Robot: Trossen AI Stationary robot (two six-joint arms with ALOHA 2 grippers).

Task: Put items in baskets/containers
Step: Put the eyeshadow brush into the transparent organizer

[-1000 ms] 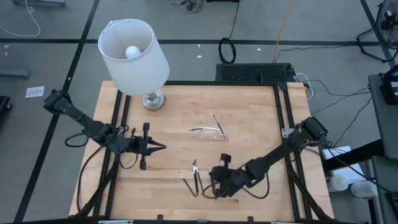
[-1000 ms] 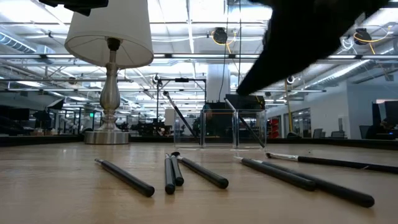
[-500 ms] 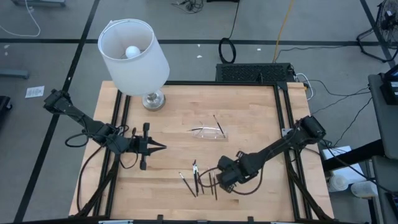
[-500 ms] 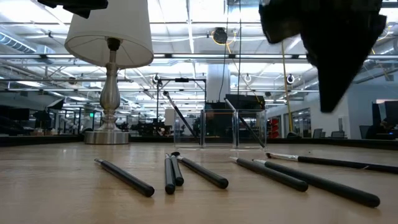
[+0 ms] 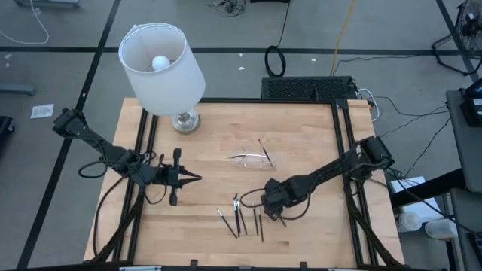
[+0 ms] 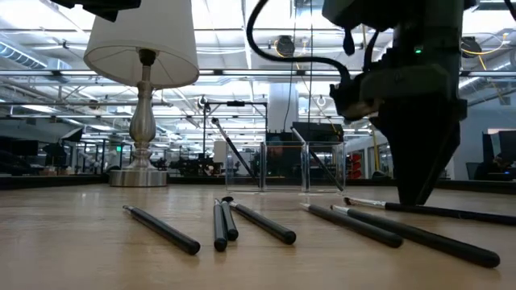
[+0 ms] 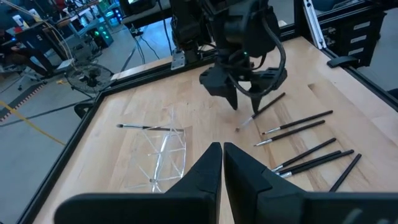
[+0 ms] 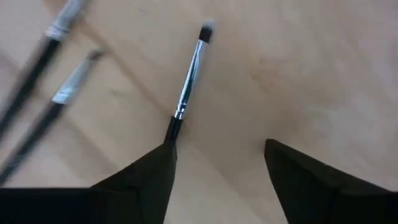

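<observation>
Several thin dark brushes (image 5: 241,220) lie loose on the wooden table near its front edge; the low view shows the brushes (image 6: 242,221) flat on the wood. The clear tray (image 5: 254,159) sits at mid-table with two brushes in it, one leaning out over its rim. My right gripper (image 5: 276,211) stands open, fingers pointing down at the table, just right of the loose brushes. One brush (image 8: 186,87) lies by its fingers, the handle end running behind one finger (image 8: 146,180). My left gripper (image 5: 197,178) waits shut at the table's left, above the wood. My right gripper stands over the handle end (image 8: 173,127) of one brush, which lies flat on the table. That end disappears behind one finger, so I cannot tell whether the finger touches it. Nothing is between the two fingers.
A table lamp with a white shade (image 5: 162,60) stands on its metal base (image 5: 184,120) at the far left corner. A black frame rail (image 5: 343,150) runs along the table's right side. Bare wood lies between the tray and the loose brushes.
My right gripper has moved from the near edge toward the far edge, a little rightward, and has come down from a little above the table until its fingertips stand at the tabletop beside the loose brushes.
</observation>
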